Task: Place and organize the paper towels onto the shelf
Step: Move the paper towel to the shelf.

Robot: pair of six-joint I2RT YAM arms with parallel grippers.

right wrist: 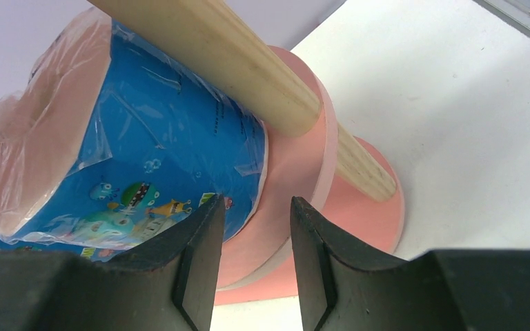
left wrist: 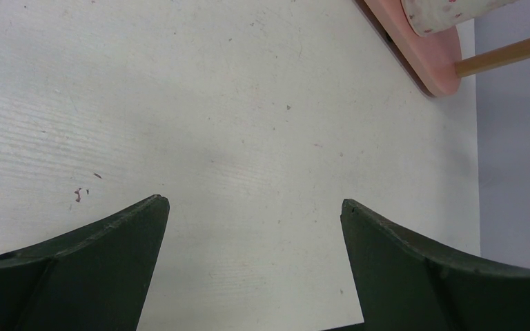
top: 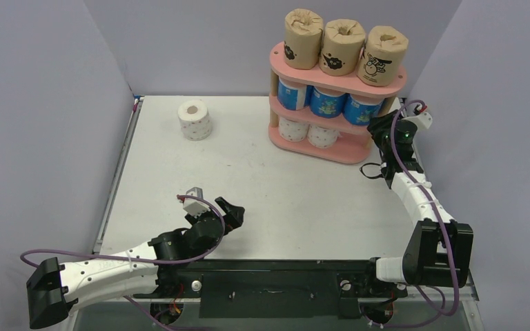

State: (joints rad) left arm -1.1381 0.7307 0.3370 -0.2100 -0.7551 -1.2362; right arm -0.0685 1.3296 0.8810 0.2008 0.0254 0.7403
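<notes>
The shelf (top: 350,153) stands at the far right of the table (top: 283,200). Three brown rolls (top: 340,49) fill its top board, three blue rolls (top: 326,103) the middle, and two white rolls (top: 290,129) the bottom. A third white roll with pink dots (top: 195,119) stands alone, far left of the shelf. The left gripper (left wrist: 253,201) hovers near the front edge, jaws wide open and empty. The right gripper (right wrist: 255,203) is at the shelf's right end, jaws partly apart around the middle board's rim; I cannot tell whether they pinch it.
</notes>
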